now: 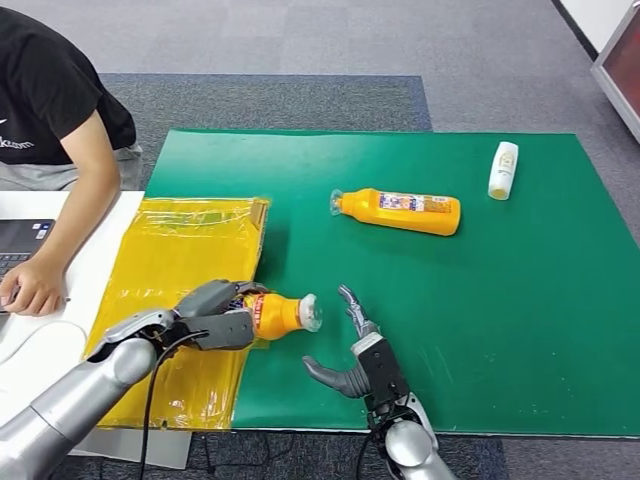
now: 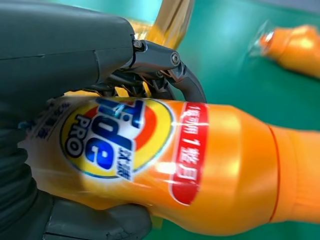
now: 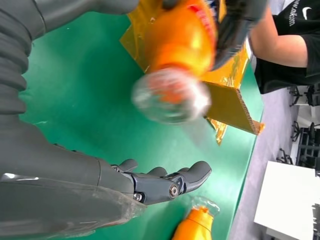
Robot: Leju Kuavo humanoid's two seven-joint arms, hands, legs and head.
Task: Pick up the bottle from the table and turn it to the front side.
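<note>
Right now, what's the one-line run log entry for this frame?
left hand: holds orange bottle, cap toward right hand | right hand: open, empty, beside cap | second orange bottle: lying on green mat

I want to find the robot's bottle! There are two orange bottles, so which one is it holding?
The orange bottle beside the yellow sheet, gripped by the left hand. The other orange bottle lies alone farther back on the green mat.

Grey carpet floor [image 1: 317, 40] around a white desk [image 1: 90, 250]
</note>
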